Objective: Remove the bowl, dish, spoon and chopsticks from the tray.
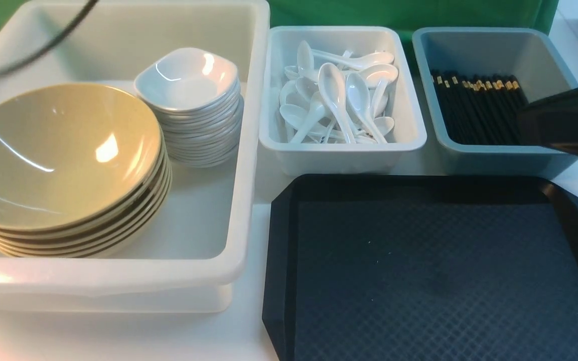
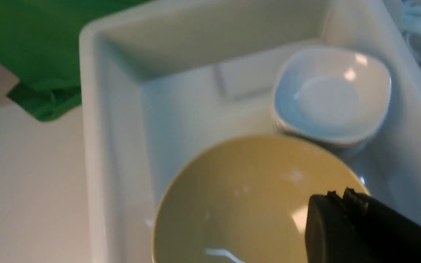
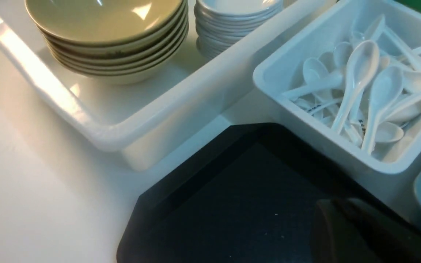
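Observation:
The black tray (image 1: 434,271) carries nothing; one corner of it shows in the right wrist view (image 3: 210,204). A khaki bowl (image 1: 58,150) tops a stack in the white tub (image 1: 249,150). A white dish (image 1: 186,77) tops a stack beside it. Several white spoons (image 1: 339,95) lie in the small white bin. Black chopsticks (image 1: 479,105) lie in the grey-blue bin. My left gripper (image 2: 342,195) is shut and empty above the top bowl (image 2: 239,197). My right gripper (image 1: 522,118) is shut and empty, over the chopstick bin's near right part in the front view and above the tray (image 3: 336,204).
The tub stands left of the tray. The spoon bin (image 1: 341,150) and the grey-blue bin (image 1: 499,155) stand behind the tray. A dark cable (image 1: 33,50) crosses the front view's upper left. Green cloth (image 2: 31,54) lies beyond the tub.

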Available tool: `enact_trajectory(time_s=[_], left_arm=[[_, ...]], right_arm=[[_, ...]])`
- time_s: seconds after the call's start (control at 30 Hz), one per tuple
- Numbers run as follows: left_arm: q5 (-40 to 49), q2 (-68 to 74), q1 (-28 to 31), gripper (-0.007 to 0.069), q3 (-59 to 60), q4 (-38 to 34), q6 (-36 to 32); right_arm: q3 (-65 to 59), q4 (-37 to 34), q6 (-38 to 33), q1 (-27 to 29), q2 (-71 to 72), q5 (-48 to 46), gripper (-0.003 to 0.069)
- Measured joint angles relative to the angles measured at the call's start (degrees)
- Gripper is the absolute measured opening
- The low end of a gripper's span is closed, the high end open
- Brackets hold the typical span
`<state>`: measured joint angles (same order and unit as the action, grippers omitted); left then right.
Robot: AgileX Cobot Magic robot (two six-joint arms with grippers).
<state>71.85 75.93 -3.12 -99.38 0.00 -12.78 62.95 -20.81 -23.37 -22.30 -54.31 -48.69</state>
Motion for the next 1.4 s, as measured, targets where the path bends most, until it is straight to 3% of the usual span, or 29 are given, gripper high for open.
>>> enact_trajectory(time_s=[0.27,0.4,0.53,0.77,1.4], left_arm=[[-16.5,-33.8,0.2,-0.0011,41.6,0.3,4.6],[-19.5,-46.0,0.2,-0.0011,53.3,0.8,5.4],[-20.4,-58.7,0.2,-0.0011,63.9,1.1,5.9],[-21.6,-68.3,0.2,-0.0011,70.0,1.1,5.6],[-21.9,-70.0,0.2,-0.0011,70.5,1.1,5.4]], right_arm=[[-2.4,-0.9,-0.4,0.0,1.1,4.1,0.0045],[-5.9,-2.7,-1.6,0.0,4.0,9.3,0.0045],[-12.1,-8.5,-8.2,0.0,10.8,17.1,0.0045],[-20.2,-15.6,-16.6,0.0,22.2,23.8,0.0045],[-23.3,-16.3,-17.5,0.0,26.9,25.8,0.0045]])
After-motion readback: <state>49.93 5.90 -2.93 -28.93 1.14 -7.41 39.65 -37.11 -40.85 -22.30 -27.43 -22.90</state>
